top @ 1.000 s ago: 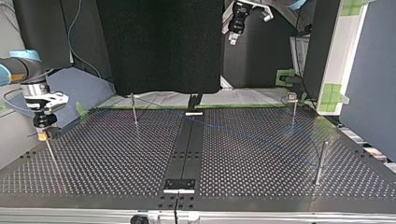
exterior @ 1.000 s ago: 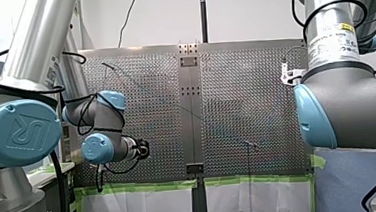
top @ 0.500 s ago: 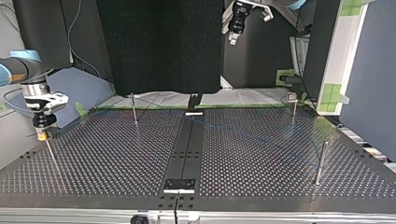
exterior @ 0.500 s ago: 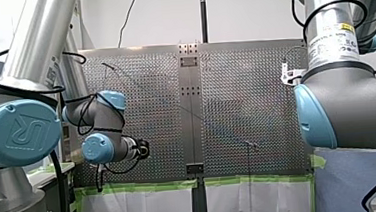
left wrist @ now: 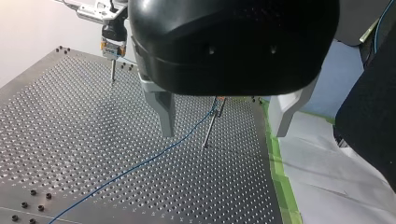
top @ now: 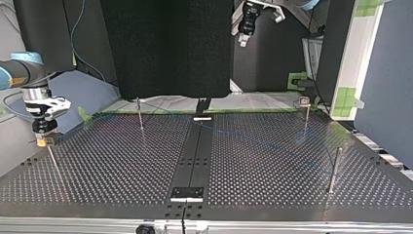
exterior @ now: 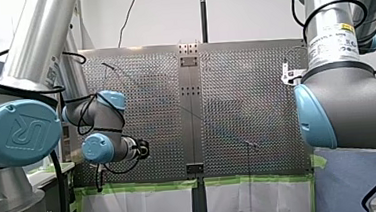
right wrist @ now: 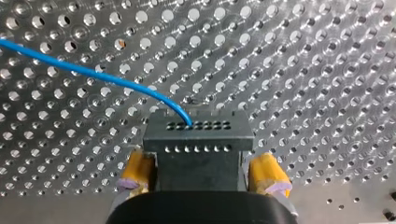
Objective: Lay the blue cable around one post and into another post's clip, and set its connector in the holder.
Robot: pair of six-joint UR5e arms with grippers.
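In the right wrist view my right gripper (right wrist: 203, 183) is open, its yellow pads (right wrist: 135, 171) standing on either side of a dark connector block (right wrist: 198, 140). The blue cable (right wrist: 93, 73) runs into the block's top. In the top view this gripper (top: 43, 139) hangs over the thin post (top: 52, 163) at the left. My left gripper (left wrist: 222, 133) is open with nothing in it. Its metal fingers (left wrist: 164, 112) are well away from a clip post (left wrist: 209, 128) seen between them, and the cable (left wrist: 140, 163) leads to the post's top. The left gripper (top: 246, 31) is high above the table.
Three more thin posts stand on the perforated table: one at the back left (top: 140, 114), one at the back right (top: 306, 114), one at the front right (top: 335, 168). The cable (top: 253, 139) crosses the table between them. A black centre strip (top: 195, 156) divides the table.
My right gripper has shifted very slightly toward the top view's left. The left arm and the cable look unchanged.
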